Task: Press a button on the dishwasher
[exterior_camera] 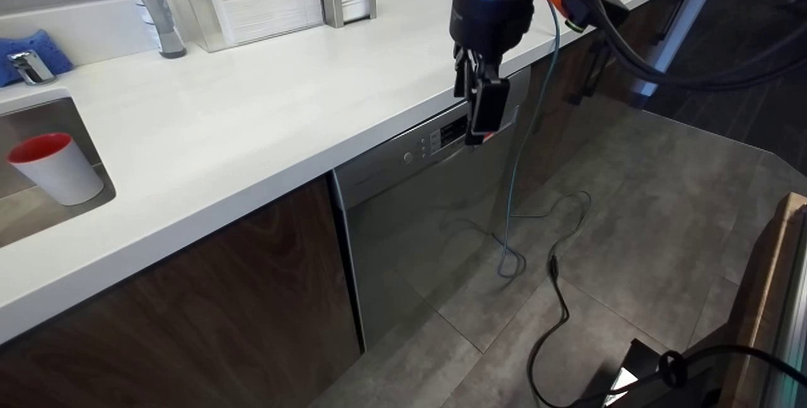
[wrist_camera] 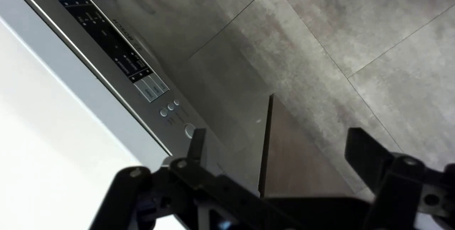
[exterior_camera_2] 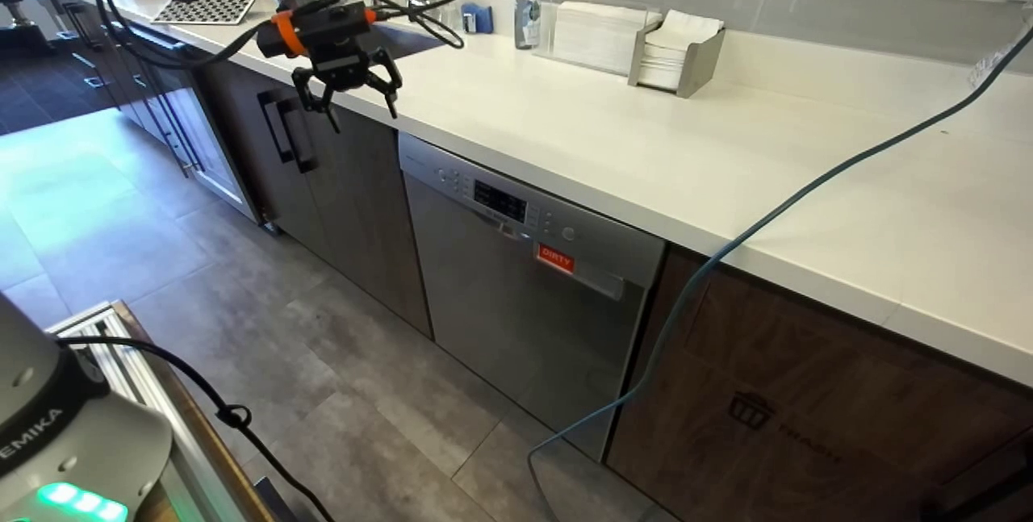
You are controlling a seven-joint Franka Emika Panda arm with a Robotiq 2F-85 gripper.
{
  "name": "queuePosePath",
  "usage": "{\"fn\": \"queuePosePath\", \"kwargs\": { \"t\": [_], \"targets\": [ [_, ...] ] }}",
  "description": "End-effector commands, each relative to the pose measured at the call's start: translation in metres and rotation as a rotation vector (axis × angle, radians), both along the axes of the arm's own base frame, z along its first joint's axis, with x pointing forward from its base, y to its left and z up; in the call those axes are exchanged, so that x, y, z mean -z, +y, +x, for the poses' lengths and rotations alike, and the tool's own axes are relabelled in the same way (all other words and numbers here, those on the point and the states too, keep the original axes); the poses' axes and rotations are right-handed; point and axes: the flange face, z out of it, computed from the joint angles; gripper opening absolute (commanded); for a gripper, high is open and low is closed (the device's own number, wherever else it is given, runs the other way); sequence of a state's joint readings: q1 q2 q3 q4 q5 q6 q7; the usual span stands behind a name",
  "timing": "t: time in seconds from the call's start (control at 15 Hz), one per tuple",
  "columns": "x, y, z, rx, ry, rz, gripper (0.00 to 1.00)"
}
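Observation:
The dishwasher (exterior_camera: 410, 238) has a brushed steel front, also in an exterior view (exterior_camera_2: 516, 320). Its top panel carries a dark display (exterior_camera_2: 499, 201), also in the wrist view (wrist_camera: 110, 41). The wrist view shows several small round buttons (wrist_camera: 170, 106) and a larger round button (wrist_camera: 188, 129). A red DIRTY label (exterior_camera_2: 555, 257) sits below the panel. My gripper (exterior_camera_2: 363, 112) is open and empty, near counter height in front of the counter edge. In the wrist view (wrist_camera: 277, 141) one finger overlaps the larger button's edge; in an exterior view the gripper (exterior_camera: 482, 111) appears apart from the panel.
The white countertop (exterior_camera_2: 597, 135) overhangs the dishwasher. Dark wooden cabinets (exterior_camera: 208, 307) flank it. A blue cable (exterior_camera_2: 694, 288) hangs across an exterior view. A napkin holder (exterior_camera_2: 676, 62), a bottle (exterior_camera_2: 528, 6) and a cup (exterior_camera: 57, 171) in the sink stand farther back.

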State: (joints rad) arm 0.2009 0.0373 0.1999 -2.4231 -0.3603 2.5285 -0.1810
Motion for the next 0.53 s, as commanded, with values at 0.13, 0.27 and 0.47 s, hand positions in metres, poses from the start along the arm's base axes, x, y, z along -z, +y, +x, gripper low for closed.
{"fn": "queuePosePath", "kwargs": {
  "t": [0.13,0.27,0.47],
  "targets": [
    [0.025,-0.017,-0.032,-0.046,-0.096,0.005,1.00],
    [0.031,-0.023,-0.034,-0.055,-0.137,0.017,1.00],
    [0.043,-0.033,-0.031,-0.077,-0.134,-0.017,1.00]
  ]
}}
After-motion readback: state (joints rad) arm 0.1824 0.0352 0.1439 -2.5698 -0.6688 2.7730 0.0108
